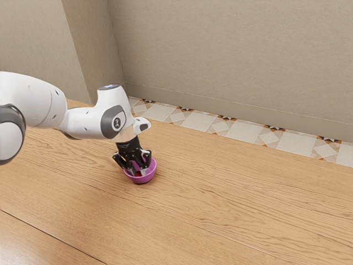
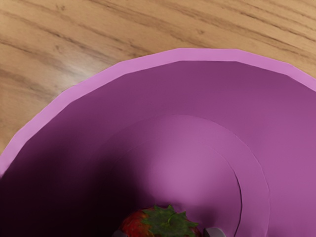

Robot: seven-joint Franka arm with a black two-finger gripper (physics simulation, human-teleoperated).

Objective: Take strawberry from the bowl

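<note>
Tool (image 1: 138, 173), one, left of centre: part-spread, pinching strawberry (image 2: 165, 224), lower edge of wrist view, inside bowl (image 2: 207, 55). Risks: rounded fruit slipping; tilted lift catching rim.

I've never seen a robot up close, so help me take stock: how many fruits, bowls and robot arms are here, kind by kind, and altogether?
Fruit: 1, a strawberry
Bowl: 1, purple
Robot arm: 1
Total: 3

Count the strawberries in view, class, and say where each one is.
1: the strawberry sits inside the purple bowl, by the gripper, which could hide others.
</note>
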